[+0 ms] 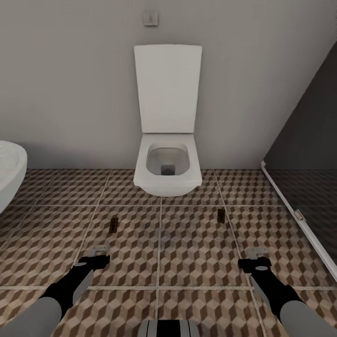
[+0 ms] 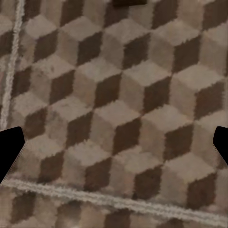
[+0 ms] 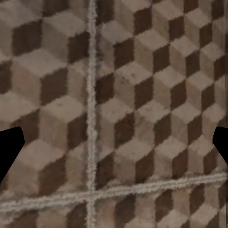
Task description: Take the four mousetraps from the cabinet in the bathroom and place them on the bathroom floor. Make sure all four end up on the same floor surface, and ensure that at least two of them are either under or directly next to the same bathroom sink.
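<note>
Two mousetraps lie on the bathroom floor point(image 1: 187, 252): one mousetrap point(image 1: 113, 225) just beyond the wide, empty left claw point(image 1: 99, 256), another mousetrap point(image 1: 221, 215) beyond the wide, empty right claw point(image 1: 256, 258).

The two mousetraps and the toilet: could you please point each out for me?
Left mousetrap point(image 1: 113, 226), head view, middle of its dark base.
Right mousetrap point(image 1: 221, 215), head view, middle of its dark base.
Toilet point(image 1: 167, 186), head view, front of the bowl's rim.

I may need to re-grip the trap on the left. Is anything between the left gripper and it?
Nothing visible: only bare bathroom floor separates the left gripper from the mousetrap ahead of it.
</note>
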Tool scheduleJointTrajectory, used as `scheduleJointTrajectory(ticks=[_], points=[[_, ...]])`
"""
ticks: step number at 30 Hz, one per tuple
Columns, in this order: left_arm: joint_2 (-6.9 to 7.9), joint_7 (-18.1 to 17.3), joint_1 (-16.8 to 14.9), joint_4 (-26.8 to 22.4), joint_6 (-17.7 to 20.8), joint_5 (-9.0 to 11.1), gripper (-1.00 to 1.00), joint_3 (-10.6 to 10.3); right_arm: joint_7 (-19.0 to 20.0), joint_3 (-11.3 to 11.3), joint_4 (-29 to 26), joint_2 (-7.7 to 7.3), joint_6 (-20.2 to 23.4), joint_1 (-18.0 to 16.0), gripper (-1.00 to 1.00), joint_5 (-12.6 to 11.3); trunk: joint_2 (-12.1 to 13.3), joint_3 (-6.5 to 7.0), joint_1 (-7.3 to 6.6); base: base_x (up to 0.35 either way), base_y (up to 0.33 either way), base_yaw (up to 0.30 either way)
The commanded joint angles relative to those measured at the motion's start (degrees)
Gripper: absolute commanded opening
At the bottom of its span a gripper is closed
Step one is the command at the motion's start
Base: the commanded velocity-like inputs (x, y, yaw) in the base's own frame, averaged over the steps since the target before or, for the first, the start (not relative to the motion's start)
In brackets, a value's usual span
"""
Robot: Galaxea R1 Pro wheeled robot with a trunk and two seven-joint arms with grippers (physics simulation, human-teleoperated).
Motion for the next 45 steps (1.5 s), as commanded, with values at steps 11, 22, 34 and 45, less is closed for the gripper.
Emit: scheduleJointTrajectory(ticks=[11, 22, 34, 45], points=[[0.16, 0.51, -0.01, 0.84, 1.15, 1.06, 1.00, -0.49, -0.12, 0.52, 0.04, -0.19, 0.68, -0.01, 1.00, 0.21, 0.13, 2.40, -0.29, 0.000, 0.000, 0.000], [0.12, 0.36, -0.01, 4.95, 1.27, 1.04, 1.00, -0.50, 0.11, 0.53, 0.49, -0.19, 0.56, -0.01, 1.00, -0.10, 0.28, 4.84, -0.57, 0.000, 0.000, 0.000], [0.09, 0.47, -0.01, 5.28, 1.17, 1.49, 1.00, -0.47, 0.22, 0.52, 0.47, -0.33, 0.44, -0.01, 1.00, 0.01, 0.44, 7.50, -0.88, 0.000, 0.000, 0.000], [0.03, 0.58, -0.01, 5.51, 0.89, 2.51, 1.00, -0.48, 0.24, 0.52, 0.46, -0.36, 0.29, -0.01, 1.00, -0.05, 0.59, 9.93, -1.17, 0.000, 0.000, 0.000]])
